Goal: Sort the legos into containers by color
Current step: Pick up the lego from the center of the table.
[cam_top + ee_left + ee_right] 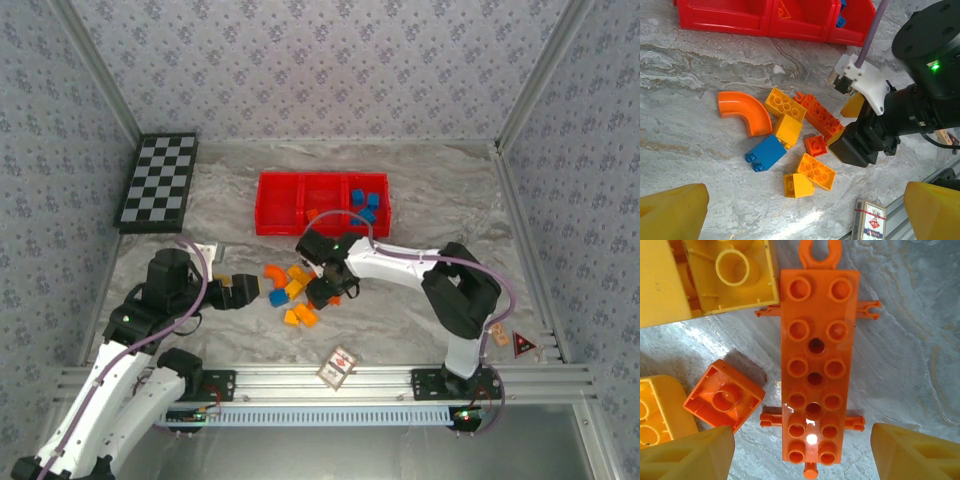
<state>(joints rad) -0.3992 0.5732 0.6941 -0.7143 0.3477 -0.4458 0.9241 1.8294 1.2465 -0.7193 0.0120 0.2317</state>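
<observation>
Pincer of right arm (pixel 802 452) astride long orange brick (pixel 815 365)

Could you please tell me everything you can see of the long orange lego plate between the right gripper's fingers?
The long orange plate is glossy plastic: two rows of round studs, three holes down the middle, small clips on both long sides, a ring at the far end, a peg at the near end. It lies flat, studs up, on the marbled table. The right gripper straddles its near end with open fingers, not touching it. A yellow brick seems to touch one far clip.
</observation>
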